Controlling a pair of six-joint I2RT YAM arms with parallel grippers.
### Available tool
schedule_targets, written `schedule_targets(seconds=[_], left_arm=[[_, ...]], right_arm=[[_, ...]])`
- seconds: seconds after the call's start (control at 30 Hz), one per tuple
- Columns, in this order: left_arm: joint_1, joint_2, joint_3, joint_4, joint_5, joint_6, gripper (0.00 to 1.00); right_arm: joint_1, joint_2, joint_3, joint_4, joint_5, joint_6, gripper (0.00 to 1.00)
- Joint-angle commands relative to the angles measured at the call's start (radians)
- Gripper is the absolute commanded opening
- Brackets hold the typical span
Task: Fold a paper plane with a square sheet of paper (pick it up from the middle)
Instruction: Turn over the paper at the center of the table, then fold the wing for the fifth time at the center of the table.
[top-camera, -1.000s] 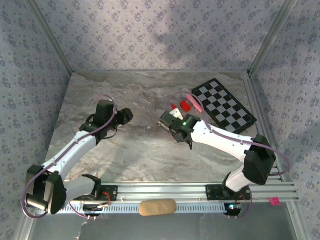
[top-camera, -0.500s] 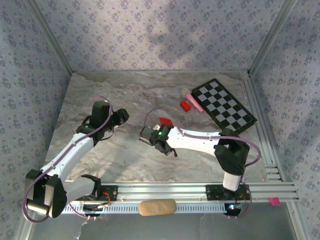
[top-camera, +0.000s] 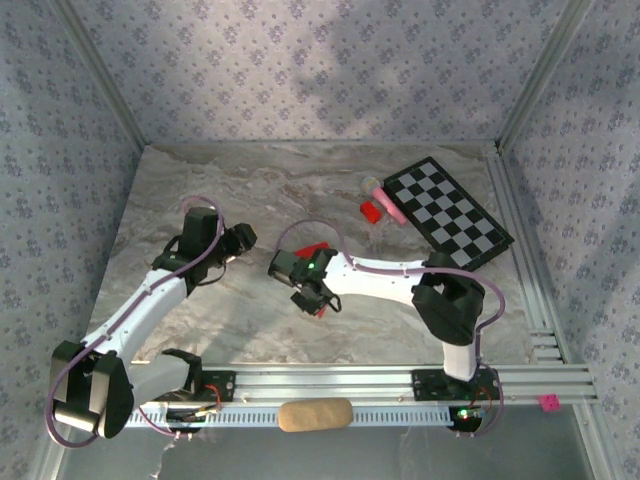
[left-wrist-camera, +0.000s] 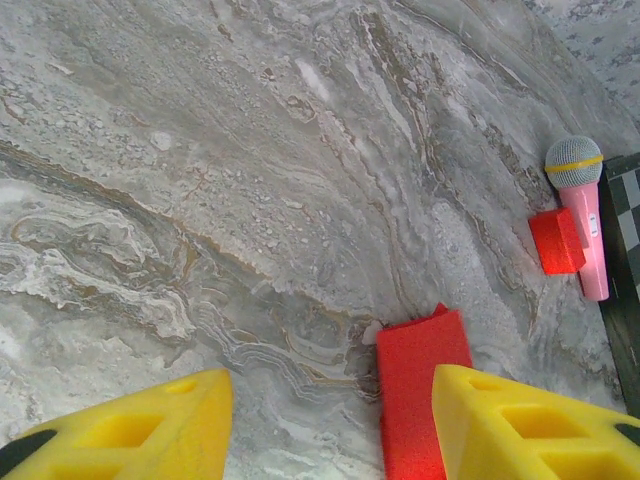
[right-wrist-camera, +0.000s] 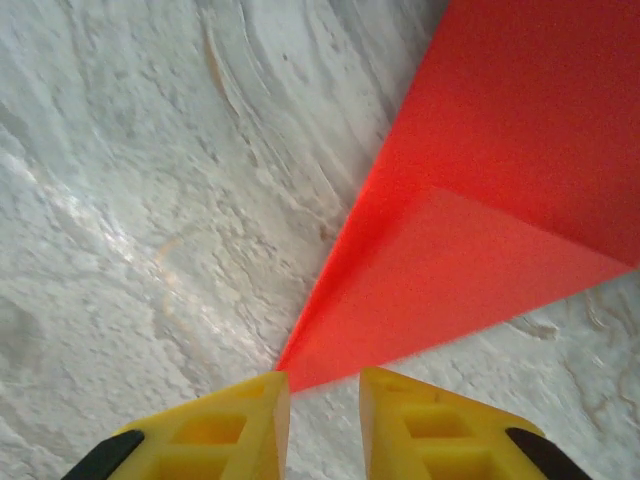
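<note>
Near the middle of the marble table (top-camera: 250, 180) lies the red paper (right-wrist-camera: 480, 200), no longer a flat square. Close up it shows a slanting crease with one layer lapped over another, and it narrows to a sharp point. From the other arm's side it reads as a narrow strip flat on the stone.

That point sits right at the mouth of the right gripper (right-wrist-camera: 322, 385), whose yellow fingers (right-wrist-camera: 430, 420) stand a little apart with bare marble showing in the gap. I would say it is not pinching the paper. The left gripper (left-wrist-camera: 332, 385) hangs just beside the paper's other end, its jaws spread wide and nothing between them.

Further back, well apart from all this, a small red block (left-wrist-camera: 556, 241) lies touching a pink toy microphone (left-wrist-camera: 585, 225) at the edge of a checkerboard (top-camera: 447, 210).

To my eye the folding is well under way: the nose and at least one long fold are in. Whether both sides match, and whether wings are turned down, I cannot tell, so I would reckon the last folds are left.
</note>
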Motion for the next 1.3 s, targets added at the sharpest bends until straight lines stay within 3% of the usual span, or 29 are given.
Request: schedule_targets(seconds=[0.0,0.17,0.23,0.37,0.5,1.0,1.27], left_arm=[[0.006,-0.004,0.000,-0.008,0.022,0.009,0.56],[0.006,0.009,0.000,0.001,0.046,0.012,0.56],[0.007,0.024,0.000,0.011,0.068,0.012,0.56],[0.006,0.057,-0.001,0.043,0.124,0.002,0.54],[0.007,0.087,0.003,0.064,0.176,-0.002,0.48],[-0.030,0.244,0.035,0.142,0.346,-0.030,0.28],[-0.133,0.382,0.108,0.193,0.378,-0.061,0.19]], right_arm=[[-0.036,-0.058,-0.029,0.083,-0.091,0.030,0.29],[-0.118,-0.143,-0.121,0.213,-0.196,0.089,0.31],[-0.178,-0.163,-0.160,0.282,-0.294,0.118,0.29],[-0.290,-0.180,-0.296,0.476,-0.493,0.230,0.22],[-0.338,-0.146,-0.327,0.551,-0.576,0.287,0.14],[-0.334,-0.032,-0.361,0.564,-0.544,0.486,0.11],[-0.282,-0.040,-0.432,0.707,-0.472,0.782,0.12]])
